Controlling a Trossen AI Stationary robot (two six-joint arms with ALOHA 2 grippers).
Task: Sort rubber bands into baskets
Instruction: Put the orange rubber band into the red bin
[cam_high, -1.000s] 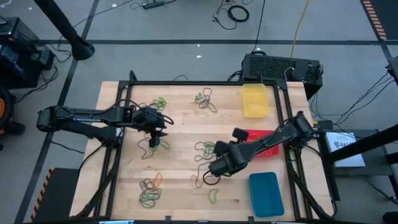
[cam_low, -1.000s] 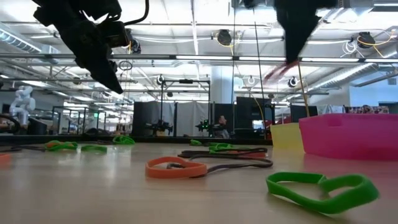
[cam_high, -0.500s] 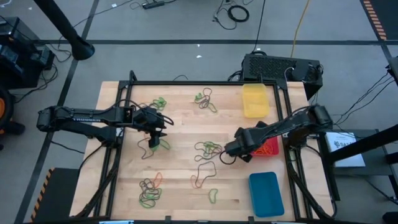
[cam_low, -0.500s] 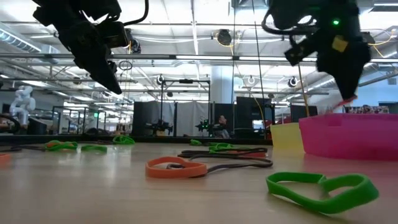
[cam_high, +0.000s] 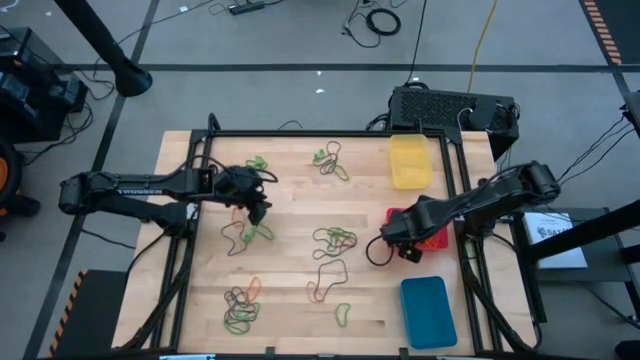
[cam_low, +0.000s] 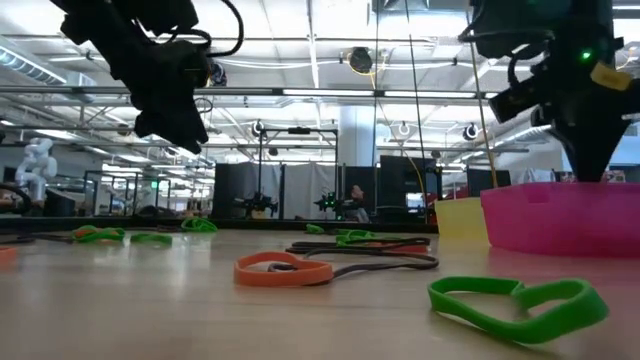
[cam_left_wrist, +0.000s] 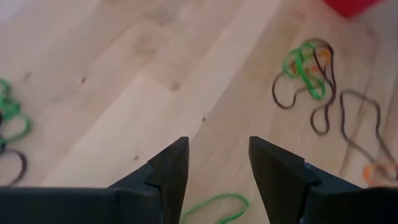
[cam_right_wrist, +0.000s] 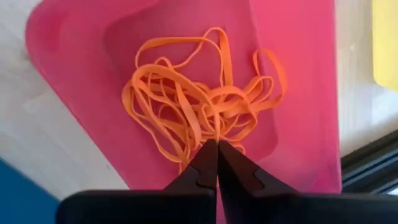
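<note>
The right gripper (cam_right_wrist: 211, 155) hangs right over the red basket (cam_right_wrist: 298, 74), fingers pressed together with an orange band seemingly pinched between the tips, above the tangle of orange rubber bands (cam_right_wrist: 199, 112) already lying in that basket. My worry: when the fingers part, the band could stick to a tip and get dragged back out, or snag its neighbours and haul the whole clump over the rim. The yellow basket (cam_high: 410, 162), just beyond the red one, and the blue basket (cam_high: 428, 312), on its near side, both look empty from above. The left gripper (cam_left_wrist: 217, 168) hovers well away from the red basket over a green band (cam_left_wrist: 214, 208), fingers apart, nothing held. Loose bands (cam_high: 335, 238) still litter the table (cam_high: 290, 200) between.
</note>
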